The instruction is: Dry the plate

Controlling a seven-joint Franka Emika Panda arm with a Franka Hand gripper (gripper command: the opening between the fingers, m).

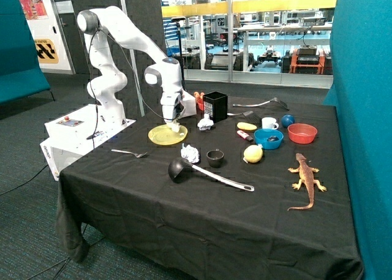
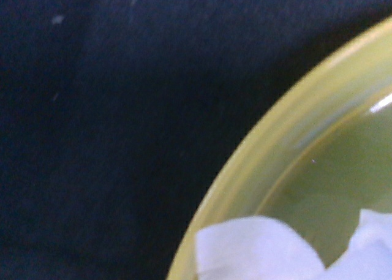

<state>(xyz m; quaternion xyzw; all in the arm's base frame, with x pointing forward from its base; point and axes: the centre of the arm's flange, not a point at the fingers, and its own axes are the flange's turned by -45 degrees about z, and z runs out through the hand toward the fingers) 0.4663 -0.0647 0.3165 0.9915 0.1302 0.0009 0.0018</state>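
The yellow translucent plate (image 1: 164, 135) lies on the black tablecloth near the robot's base. My gripper (image 1: 174, 127) points straight down over the plate's side nearest the black box and presses a white paper wad (image 1: 176, 128) onto it. In the wrist view the plate's rim (image 2: 269, 145) curves across the picture, with the white paper wad (image 2: 257, 252) lying on the plate's inner surface close to the camera. The fingers themselves do not show in the wrist view.
On the black table (image 1: 184, 231) are a fork (image 1: 128, 152), a second paper wad (image 1: 190, 152), a black ladle (image 1: 205, 173), a small black cup (image 1: 215, 158), a black box (image 1: 215, 106), a blue bowl (image 1: 268, 138), a red bowl (image 1: 302, 133) and a toy lizard (image 1: 306, 179).
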